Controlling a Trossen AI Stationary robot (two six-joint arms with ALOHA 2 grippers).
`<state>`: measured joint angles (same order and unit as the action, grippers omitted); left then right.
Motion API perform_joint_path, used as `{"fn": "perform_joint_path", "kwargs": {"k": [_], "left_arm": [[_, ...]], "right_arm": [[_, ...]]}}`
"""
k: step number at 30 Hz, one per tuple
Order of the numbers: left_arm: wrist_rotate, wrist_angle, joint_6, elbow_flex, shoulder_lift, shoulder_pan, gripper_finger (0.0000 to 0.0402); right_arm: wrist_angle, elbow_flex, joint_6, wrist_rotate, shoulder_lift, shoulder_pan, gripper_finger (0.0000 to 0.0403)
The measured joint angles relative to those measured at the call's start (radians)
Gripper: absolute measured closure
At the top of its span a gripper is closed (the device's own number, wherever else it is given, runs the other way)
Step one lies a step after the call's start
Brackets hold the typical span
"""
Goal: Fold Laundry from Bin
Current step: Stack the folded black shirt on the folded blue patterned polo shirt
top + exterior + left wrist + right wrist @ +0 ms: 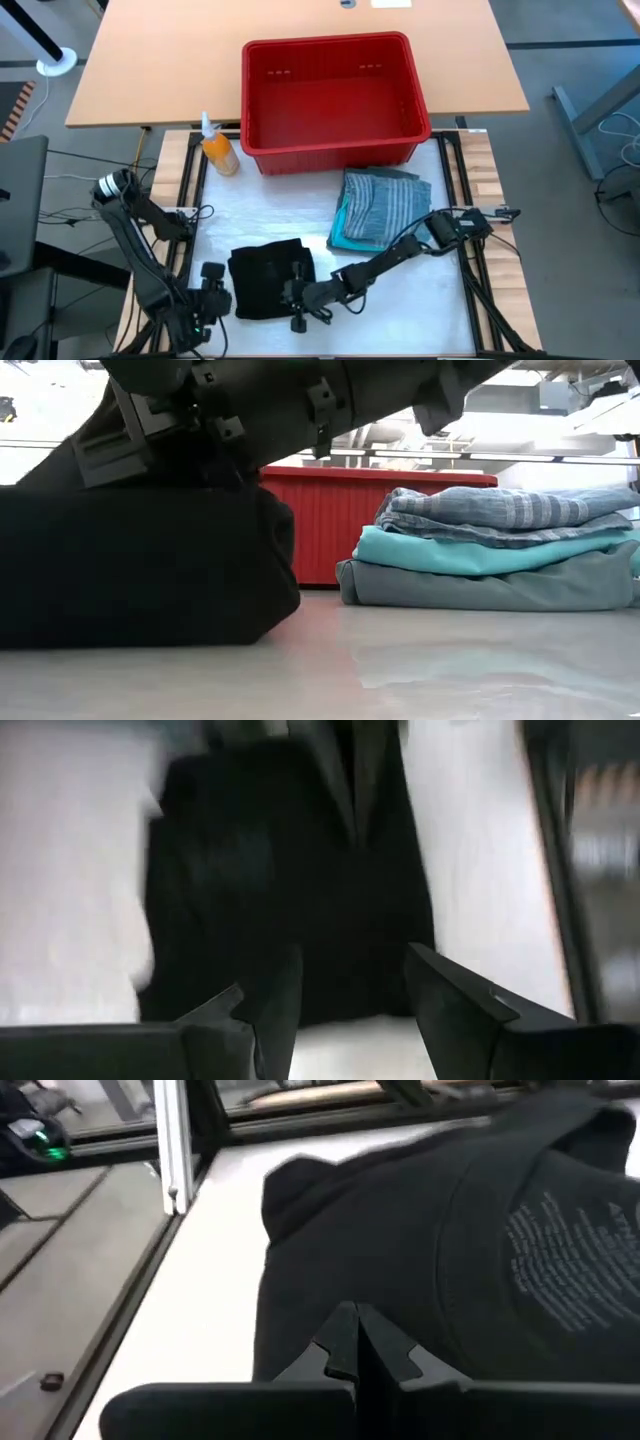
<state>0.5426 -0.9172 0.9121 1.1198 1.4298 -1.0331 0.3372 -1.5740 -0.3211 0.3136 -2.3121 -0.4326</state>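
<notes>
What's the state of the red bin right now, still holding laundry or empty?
Empty. The high view shows the bin's bare red floor; the three-garment stack and the black garment lie outside it on the table.

The black garment (268, 281) under my right tool (357, 1342) is soft, matt knit cloth with pale printed lettering on it. My left tool (340, 1005) has hard, dark, matt fingers. The counter (400, 300) is smooth and pale with a slight sheen, mirroring the stack in the low view. That stack is all cloth: a striped woven shirt (510, 507), a smooth turquoise piece (470, 553), a duller grey-green one (480, 588). The bin (330, 95) is glossy red plastic, ribbed on its sides. The far table (180, 50) looks like matt wood. The spray bottle (218, 148) is shiny orange plastic.
</notes>
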Motion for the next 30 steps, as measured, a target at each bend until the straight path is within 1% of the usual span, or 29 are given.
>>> {"fn": "perform_joint_path", "kwargs": {"k": [2, 4, 6, 10, 12, 15, 17, 19, 23, 25, 28, 30], "left_arm": [[0.111, 0.065, -0.002, -0.008, -0.011, 0.001, 0.0232], [0.164, 0.138, -0.007, -0.037, -0.005, 0.007, 0.0232], [0.169, 0.257, 0.019, -0.098, 0.009, 0.022, 0.0232], [0.188, 0.571, 0.052, -0.247, 0.018, 0.021, 0.0232], [0.171, 0.694, 0.058, -0.309, 0.017, 0.011, 0.0232], [0.116, 0.809, 0.071, -0.370, 0.016, -0.001, 0.0232], [0.056, 0.819, 0.097, -0.390, 0.016, -0.002, 0.0232], [0.005, 0.789, 0.121, -0.395, 0.016, -0.009, 0.0232], [-0.059, 0.756, 0.188, -0.406, 0.015, -0.026, 0.0232], [-0.083, 0.732, 0.233, -0.413, 0.015, -0.030, 0.0232], [-0.121, 0.708, 0.333, -0.443, 0.015, -0.031, 0.0232], [-0.164, 0.702, 0.403, -0.462, 0.015, -0.031, 0.0232]], "right_arm": [[-0.045, -0.001, 0.000, 0.000, 0.001, 0.004, 0.0384], [-0.099, 0.000, -0.002, -0.001, 0.001, 0.011, 0.0383], [-0.126, 0.010, -0.014, -0.016, 0.001, 0.017, 0.0382], [-0.099, 0.020, -0.027, -0.048, 0.001, 0.019, 0.0382], [-0.056, 0.018, -0.027, -0.049, 0.001, 0.016, 0.0382], [-0.022, -0.017, -0.029, -0.055, 0.008, 0.014, 0.0382], [-0.019, -0.042, -0.029, -0.055, 0.030, 0.018, 0.0382], [-0.018, -0.049, -0.022, -0.054, 0.067, 0.023, 0.0381], [-0.036, -0.052, -0.018, -0.020, 0.099, 0.035, 0.0381], [-0.044, -0.051, -0.027, -0.018, 0.076, 0.040, 0.0381], [-0.047, -0.037, -0.085, -0.018, 0.017, 0.035, 0.0381], [-0.050, -0.029, -0.108, -0.004, -0.019, 0.024, 0.0381]]}}
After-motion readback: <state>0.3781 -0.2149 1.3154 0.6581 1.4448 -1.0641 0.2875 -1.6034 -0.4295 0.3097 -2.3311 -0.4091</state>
